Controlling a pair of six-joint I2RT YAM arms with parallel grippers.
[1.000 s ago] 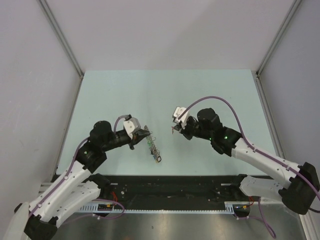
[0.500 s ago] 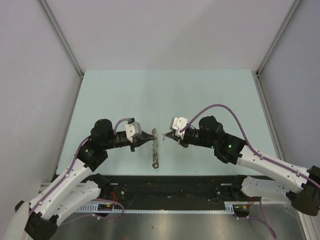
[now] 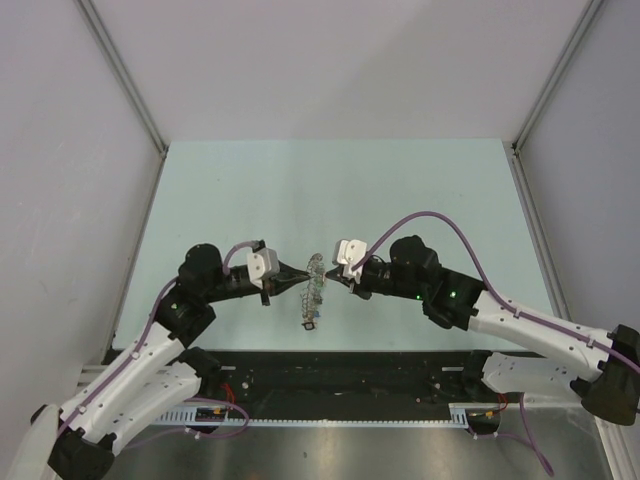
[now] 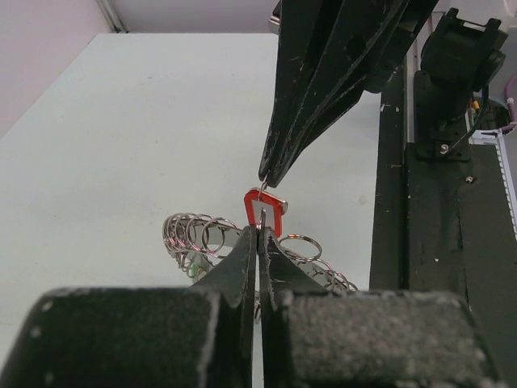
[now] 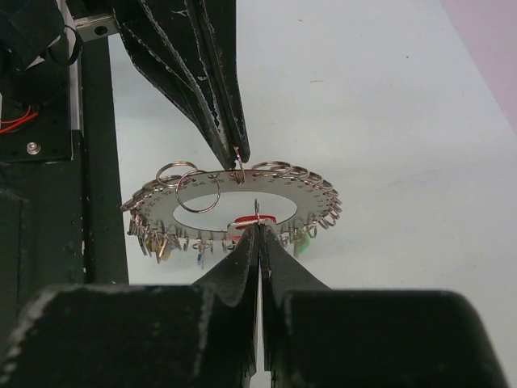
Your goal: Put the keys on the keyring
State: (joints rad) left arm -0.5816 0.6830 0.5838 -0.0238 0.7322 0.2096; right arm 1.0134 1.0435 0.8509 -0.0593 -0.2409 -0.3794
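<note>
Hanging edge-on between the two arms, the keyring is pinched at its fringed rim by the left gripper, jaws closed tight on it. Opposite, the right gripper is clamped shut on the red-tagged key, whose tag sits just beside the ring's rim; whether key and ring touch I cannot tell. The two tips nearly meet. The pale table lies bare beyond the ring and out to either side, walls well apart, while the black rail along the near edge runs near the ring's lowest keys
</note>
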